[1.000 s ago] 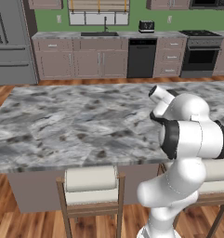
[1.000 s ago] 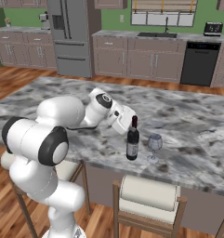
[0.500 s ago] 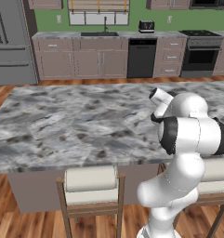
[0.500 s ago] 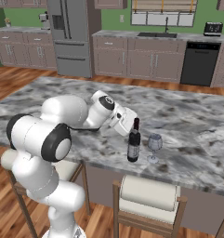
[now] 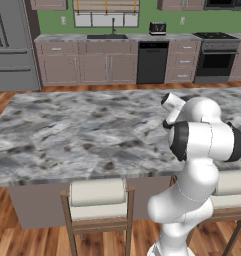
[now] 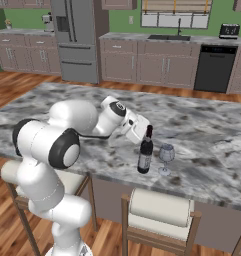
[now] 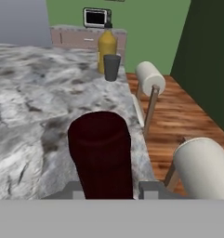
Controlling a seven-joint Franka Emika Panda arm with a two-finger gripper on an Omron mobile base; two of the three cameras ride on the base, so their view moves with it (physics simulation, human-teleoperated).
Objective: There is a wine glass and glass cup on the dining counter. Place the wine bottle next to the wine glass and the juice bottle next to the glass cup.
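The dark wine bottle stands upright on the marble dining counter near its front edge. The small clear wine glass is just to its right. My gripper reaches in from the left and is shut on the wine bottle's dark red neck capsule, which sits between my fingers in the hand view. Far along the counter the yellow-orange juice bottle stands right behind the grey glass cup. My arm rises at the counter's right side.
Cushioned wooden stools line the counter's near side, and two stool cushions show beside its edge. A fridge, cabinets, a sink and a dishwasher run along the back wall. A toaster oven sits beyond the juice bottle.
My gripper has shifted slightly right and down with the wine bottle, which now stands a bit lower, close beside the wine glass.
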